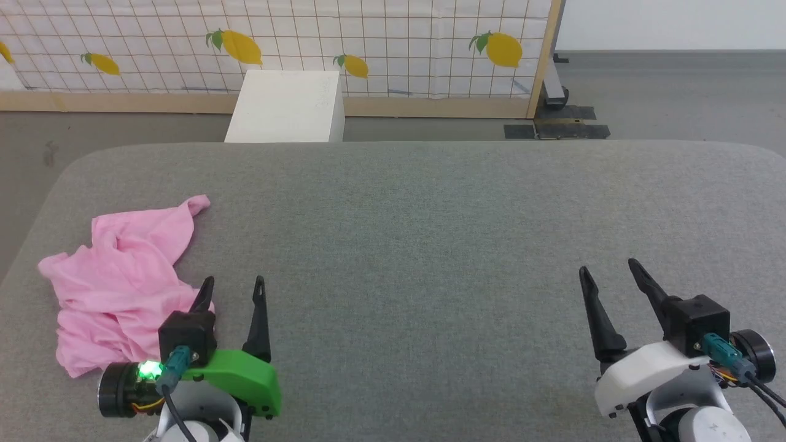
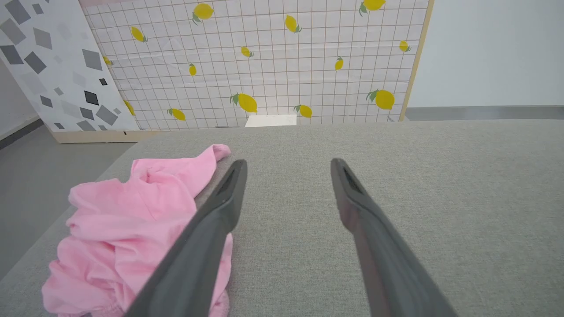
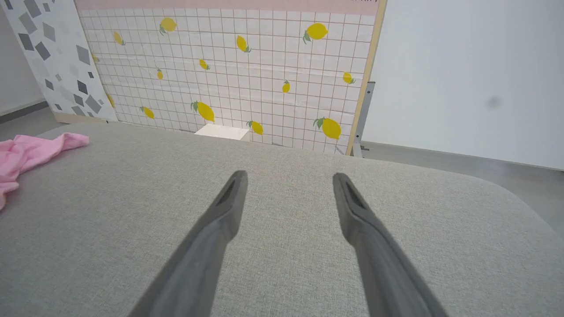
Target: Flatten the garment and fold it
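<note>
On the table (image 1: 430,245), the garment (image 1: 120,279) is laid at nine o'clock, left gripper (image 1: 234,280) just beside it at seven, right gripper (image 1: 608,266) at five.

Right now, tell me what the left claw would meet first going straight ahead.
The way looks free: the open left claw points along bare surface, the garment lying just to its left. Its left finger may brush the garment's edge; depth is unclear.

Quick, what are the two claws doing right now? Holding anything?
Left claw: open, holding nothing.
Right claw: open, holding nothing.
</note>
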### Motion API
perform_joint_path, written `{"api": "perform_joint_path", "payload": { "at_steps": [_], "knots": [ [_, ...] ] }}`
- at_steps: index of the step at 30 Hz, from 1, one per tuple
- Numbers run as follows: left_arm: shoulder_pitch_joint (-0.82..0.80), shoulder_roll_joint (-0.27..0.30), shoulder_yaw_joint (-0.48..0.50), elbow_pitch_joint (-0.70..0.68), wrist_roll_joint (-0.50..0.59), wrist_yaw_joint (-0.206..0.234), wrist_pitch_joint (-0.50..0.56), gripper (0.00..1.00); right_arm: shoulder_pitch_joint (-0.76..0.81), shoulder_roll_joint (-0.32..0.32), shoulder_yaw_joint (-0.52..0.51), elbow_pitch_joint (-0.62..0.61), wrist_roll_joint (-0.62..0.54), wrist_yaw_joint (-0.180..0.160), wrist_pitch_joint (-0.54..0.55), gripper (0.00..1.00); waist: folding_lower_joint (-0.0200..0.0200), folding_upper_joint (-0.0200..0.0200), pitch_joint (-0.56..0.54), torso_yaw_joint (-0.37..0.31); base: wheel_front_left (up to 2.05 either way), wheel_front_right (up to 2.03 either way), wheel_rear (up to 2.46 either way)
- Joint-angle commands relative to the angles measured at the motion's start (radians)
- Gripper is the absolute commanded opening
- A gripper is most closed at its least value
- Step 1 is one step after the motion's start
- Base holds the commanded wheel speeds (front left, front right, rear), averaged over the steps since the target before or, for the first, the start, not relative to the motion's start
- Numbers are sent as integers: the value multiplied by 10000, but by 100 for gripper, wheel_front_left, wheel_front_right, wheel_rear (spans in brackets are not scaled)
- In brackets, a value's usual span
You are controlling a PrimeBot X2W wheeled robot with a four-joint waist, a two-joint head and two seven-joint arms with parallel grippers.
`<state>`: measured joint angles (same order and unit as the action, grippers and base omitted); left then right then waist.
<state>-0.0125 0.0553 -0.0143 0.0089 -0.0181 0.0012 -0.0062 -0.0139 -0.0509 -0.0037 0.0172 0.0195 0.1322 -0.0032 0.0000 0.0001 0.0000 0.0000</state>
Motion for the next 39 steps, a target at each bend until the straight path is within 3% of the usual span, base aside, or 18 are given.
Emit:
{"api": "perform_joint_path", "payload": {
  "at_steps": [1, 17, 39],
  "knots": [
    [-15, -3, -51, 48, -44, 65, -117, 100, 52, 0, -20, 90, 136, -1, -131, 100, 0, -1, -1, 3, 0, 0, 0],
    [-37, -10, -206, 191, -263, 220, -445, 100, 137, 1, -111, 463, 608, -3, -461, 100, 0, -1, -6, 240, 0, 0, 0],
    [-24, -19, -336, 334, -594, 467, -899, 100, 176, 3, -129, 992, 1180, -5, -919, 100, 0, -1, 97, 1242, 0, 0, 0]
  ]
}}
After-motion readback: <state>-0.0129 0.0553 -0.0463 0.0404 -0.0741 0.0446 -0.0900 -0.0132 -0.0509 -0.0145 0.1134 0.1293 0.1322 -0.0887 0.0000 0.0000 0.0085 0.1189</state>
